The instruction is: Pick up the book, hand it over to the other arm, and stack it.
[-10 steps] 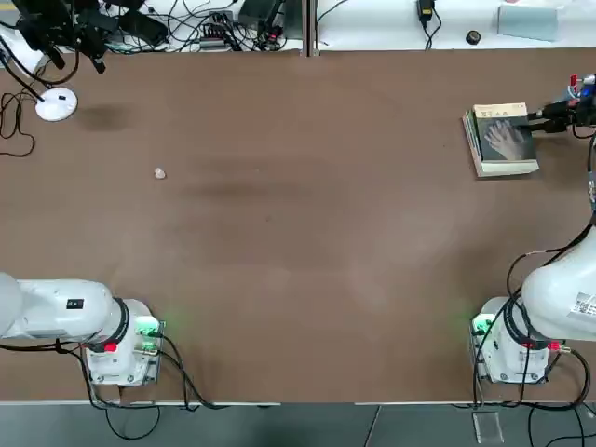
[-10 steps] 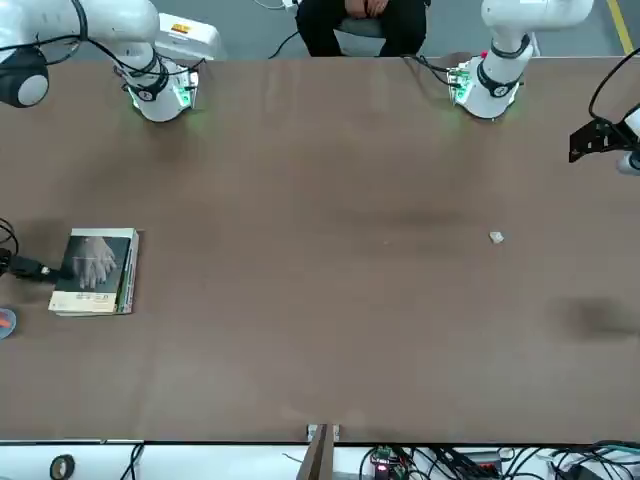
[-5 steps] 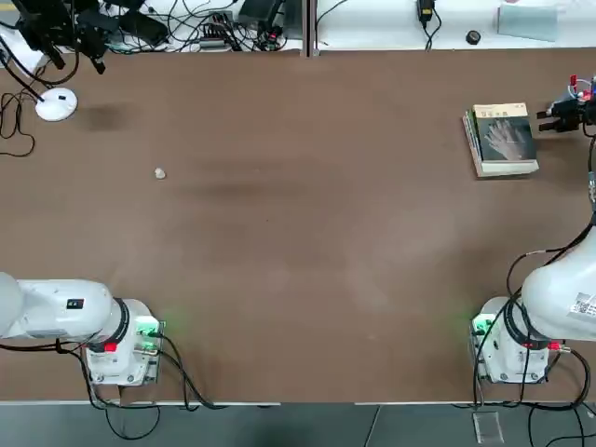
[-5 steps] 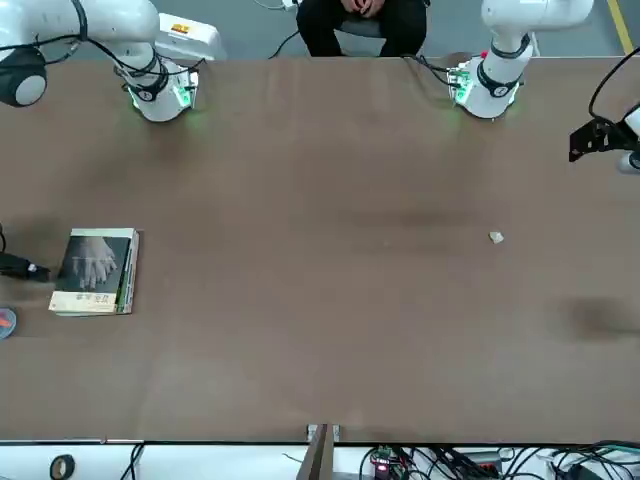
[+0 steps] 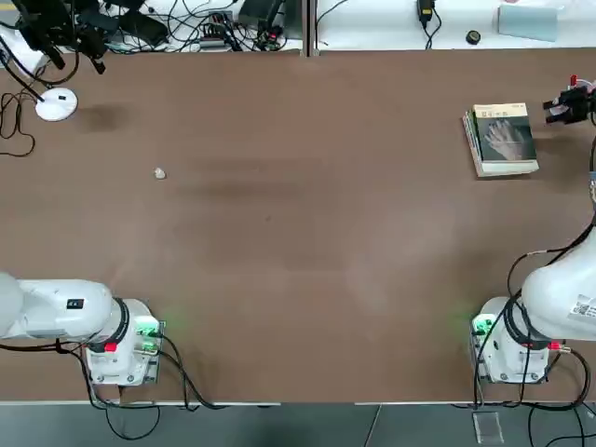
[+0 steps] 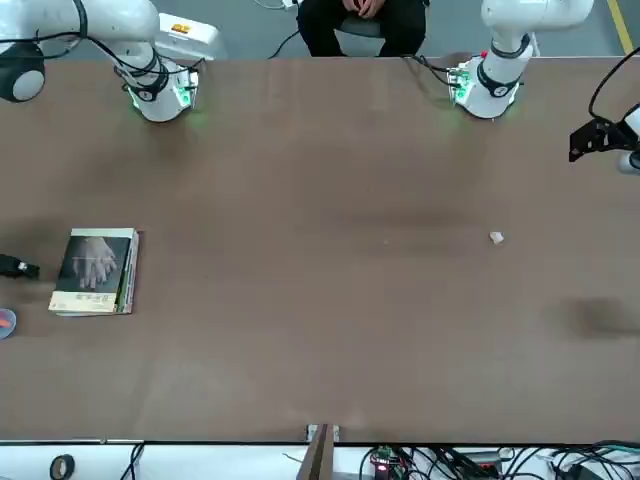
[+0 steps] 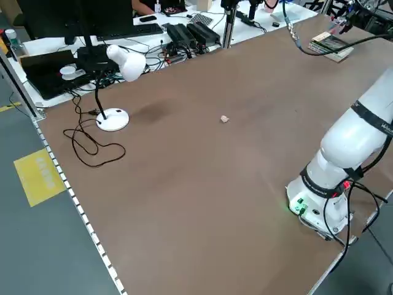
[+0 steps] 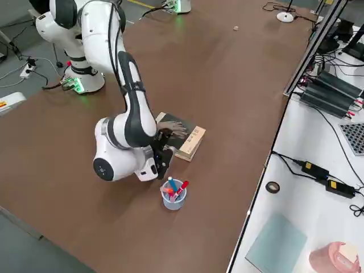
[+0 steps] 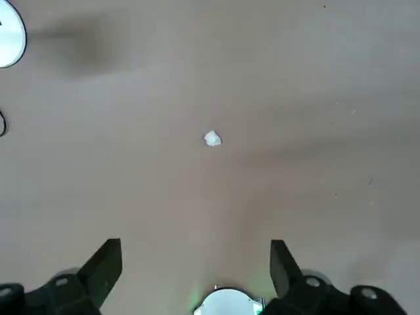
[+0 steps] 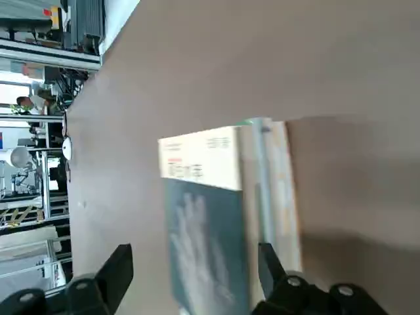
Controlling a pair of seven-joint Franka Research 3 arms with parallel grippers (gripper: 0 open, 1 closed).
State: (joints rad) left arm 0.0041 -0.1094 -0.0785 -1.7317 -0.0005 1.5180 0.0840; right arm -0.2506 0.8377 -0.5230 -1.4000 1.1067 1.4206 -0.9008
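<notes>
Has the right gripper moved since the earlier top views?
Yes; in the top view the right gripper has shifted right, farther from the books.

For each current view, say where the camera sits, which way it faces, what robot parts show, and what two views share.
Top: overhead, looking down on the table; both arms' bases.
Front: across the table, facing the robot; both bases.
Left side: robot's left, looking diagonally down; white arm parts.
Right side: robot's right, looking diagonally down; right gripper by the books, near a pen cup.
Left wrist: on the left arm, facing the table; left gripper, open.
Right wrist: on the right arm, facing the books; open fingers.
Top and front share the book stack.
</notes>
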